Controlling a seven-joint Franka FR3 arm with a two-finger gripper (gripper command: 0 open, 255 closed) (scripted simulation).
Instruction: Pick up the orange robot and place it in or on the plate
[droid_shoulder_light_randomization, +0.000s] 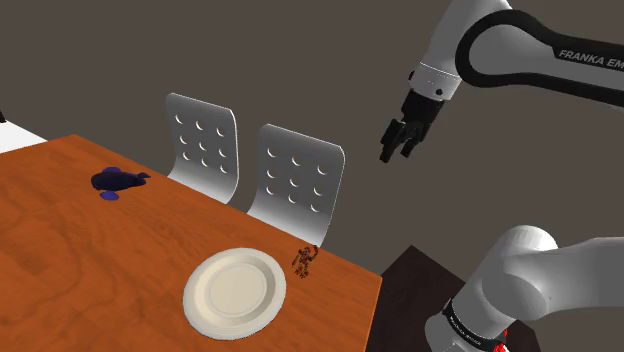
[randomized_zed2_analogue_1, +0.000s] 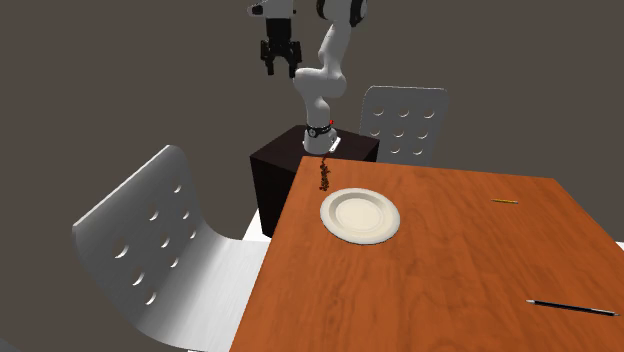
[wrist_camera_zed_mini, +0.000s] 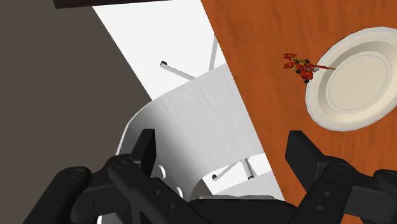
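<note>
A small orange and red toy robot (droid_shoulder_light_randomization: 304, 261) stands on the wooden table near its edge, right beside the cream plate (droid_shoulder_light_randomization: 236, 290). From the second exterior view the robot (randomized_zed2_analogue_1: 324, 178) is at the table's near-arm edge, just short of the plate (randomized_zed2_analogue_1: 360, 215). My gripper (droid_shoulder_light_randomization: 397, 141) hangs high in the air, well above and off the table side, open with nothing between its fingers. Looking down from the wrist, the toy robot (wrist_camera_zed_mini: 299, 66) touches the rim of the plate (wrist_camera_zed_mini: 353, 79), far below my open gripper (wrist_camera_zed_mini: 226, 156).
Two white perforated chairs (droid_shoulder_light_randomization: 292, 180) stand along the table's edge under the gripper. A dark blue object (droid_shoulder_light_randomization: 118, 180) lies far along the table. A pencil (randomized_zed2_analogue_1: 505, 202) and a black pen (randomized_zed2_analogue_1: 573, 307) lie on the table (randomized_zed2_analogue_1: 440, 270). The dark stand (randomized_zed2_analogue_1: 300, 160) is at the table's end.
</note>
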